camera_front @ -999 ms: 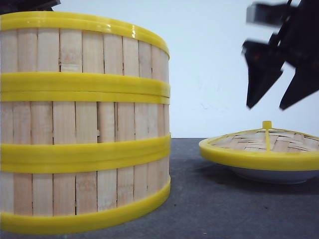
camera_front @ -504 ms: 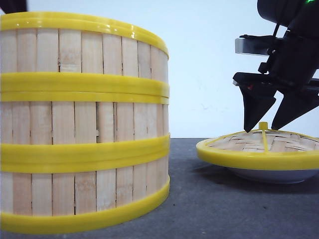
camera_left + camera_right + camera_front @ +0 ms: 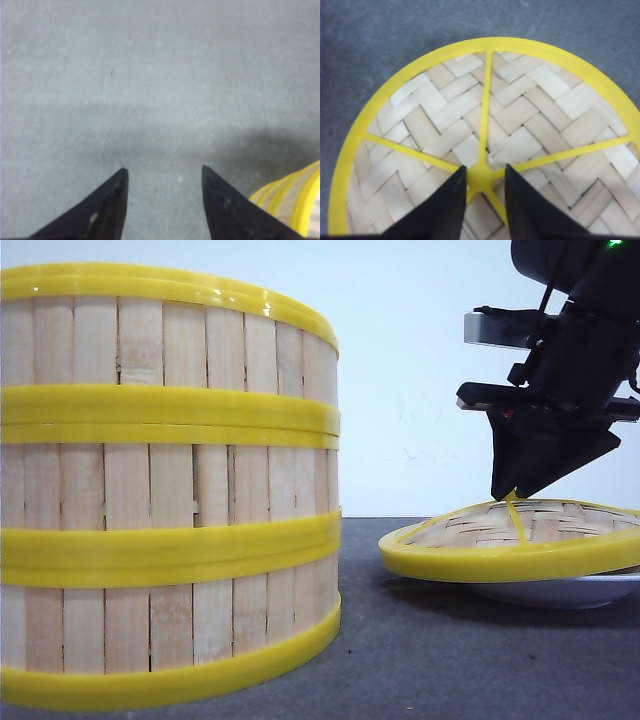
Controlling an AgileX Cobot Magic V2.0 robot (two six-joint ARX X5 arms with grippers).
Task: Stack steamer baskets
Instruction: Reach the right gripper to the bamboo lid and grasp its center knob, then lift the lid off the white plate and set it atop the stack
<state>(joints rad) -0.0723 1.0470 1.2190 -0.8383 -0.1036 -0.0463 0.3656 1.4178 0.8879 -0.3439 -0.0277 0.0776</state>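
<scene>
We see pale matt wooden slats and glossy yellow plastic rims on the steamer baskets point(image 3: 165, 485). The lid point(image 3: 490, 145) is woven bamboo, its ribs smooth yellow plastic. The counter point(image 3: 150, 90) looks grey, matt, faintly grainy; the fingers point(image 3: 440, 212) matt black.

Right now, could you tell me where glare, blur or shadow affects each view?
Front view: small glare spots on the top basket's rim, soft shadow under the lid. Left wrist view: soft focus, a broad shadow on the table. Right wrist view: evenly lit, sharp.
</scene>
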